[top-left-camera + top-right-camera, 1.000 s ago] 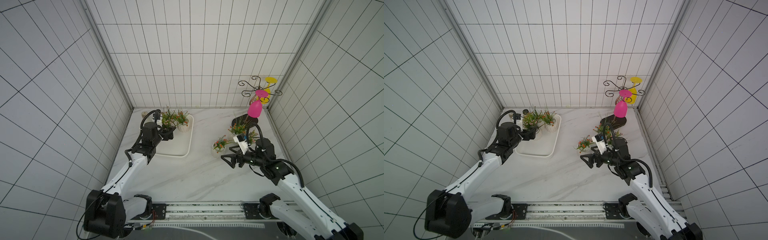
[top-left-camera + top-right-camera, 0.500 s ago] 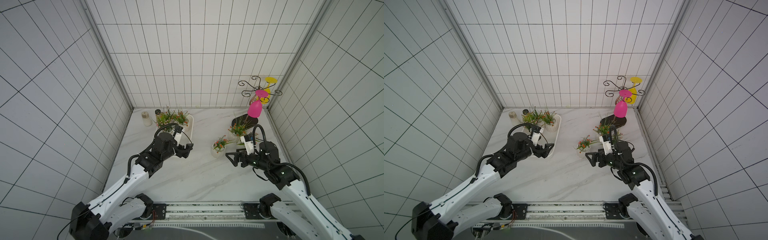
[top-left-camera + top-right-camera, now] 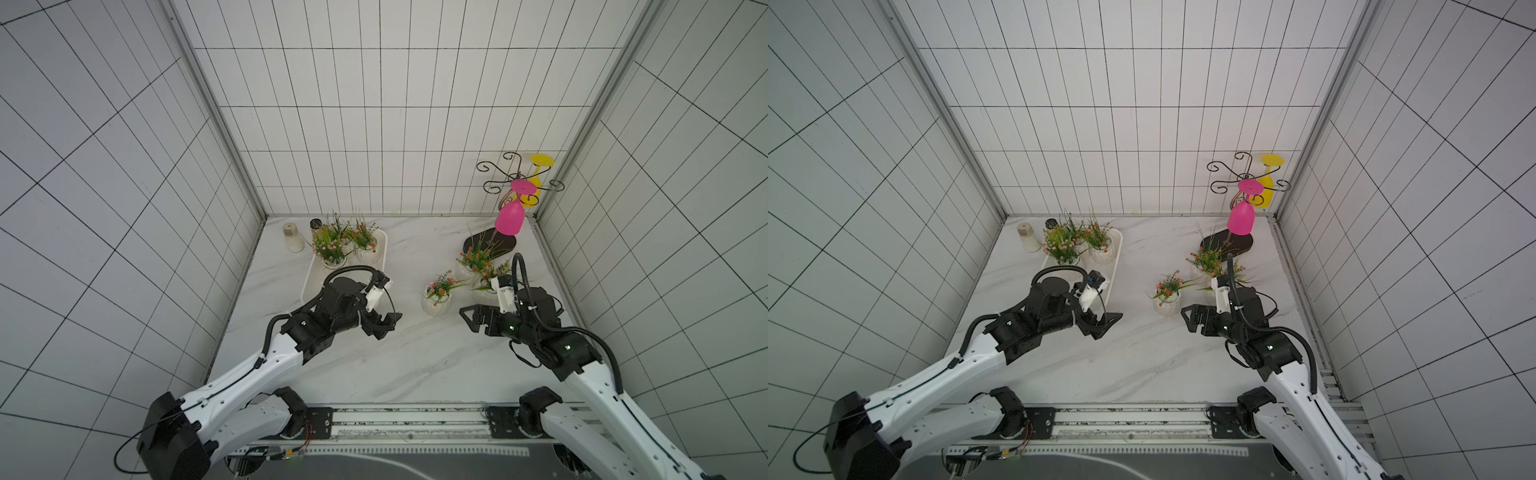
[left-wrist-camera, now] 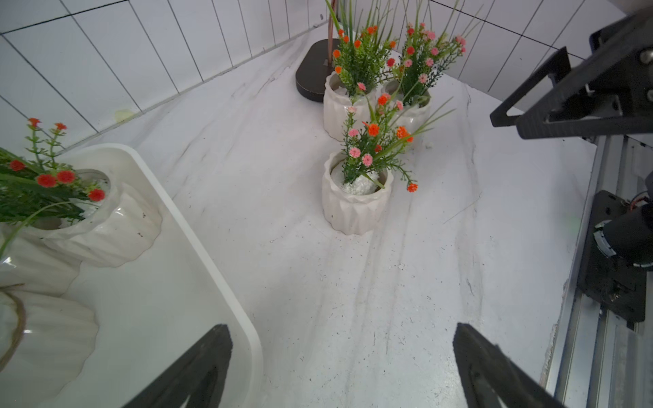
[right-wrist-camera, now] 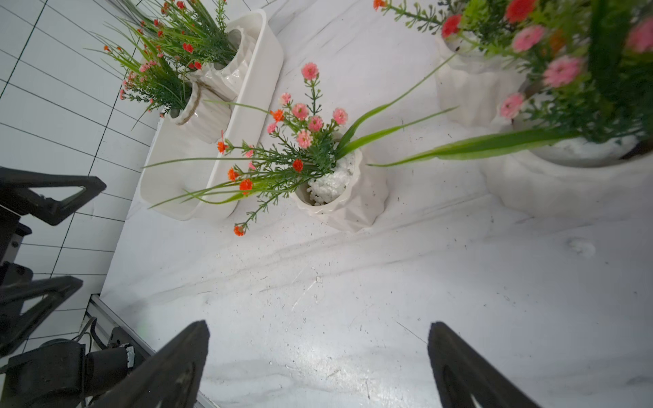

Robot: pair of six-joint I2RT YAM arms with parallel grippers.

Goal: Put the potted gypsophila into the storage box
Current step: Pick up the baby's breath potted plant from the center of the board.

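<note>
White plastic, the storage box [image 4: 212,252] at the table's back left already holds three potted gypsophila [image 3: 332,253]. A lone pot [image 3: 436,305] at mid-table and two farther pots [image 4: 344,109] by the glass rack's dark base [image 4: 312,74] still stand outside, so roughly half seems left. The left gripper [image 3: 388,326] and right gripper [image 3: 467,320] hang empty, jaws spread wide, flanking the lone pot. A second ago the left one was over the box and has since swung out, while the right has barely shifted.

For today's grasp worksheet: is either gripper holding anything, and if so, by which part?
Nothing is held. The left gripper and the right gripper are both open and empty.
</note>
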